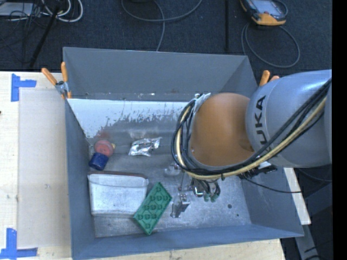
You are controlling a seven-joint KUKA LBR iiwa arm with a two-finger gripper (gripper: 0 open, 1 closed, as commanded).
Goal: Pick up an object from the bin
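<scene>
Green plate, place: the green studded plastic building plate [153, 208] is lying flat on the floor of the bin, in its near middle part, close to the front wall.
Green plate, long axis: it is running on a slant, its near end pointing to the lower left of the view and its far end to the upper right, toward the gripper.
Green plate, hard to make out: its left edge is meeting the corner of the white packet, and whether it is resting on that corner or only touching it cannot be told.
Gripper, place: the gripper [188, 199] is hanging low over the floor, just beside the plate's far right edge, with nothing visibly between its tips.
Gripper, opening: the metal parts are blurring into the scratched floor, so whether it is spread or closed cannot be told.
Gripper, hidden: the orange rounded cover [219, 129] and the black and yellow cables [181, 145] looped round it are hiding its upper part.
White packet: the white flat rectangular packet [115, 194] is lying left of the plate, its long side running left to right.
Foil: the crumpled silver foil wrapper [145, 146] is lying farther back, well apart from the gripper.
Left cluster: the blue round cap [98, 161] is touching the pink round piece [103, 147] behind it.
Bin: the grey metal bin [157, 75] is holding all of these; the arm [293, 118] is covering its right wall.
</scene>
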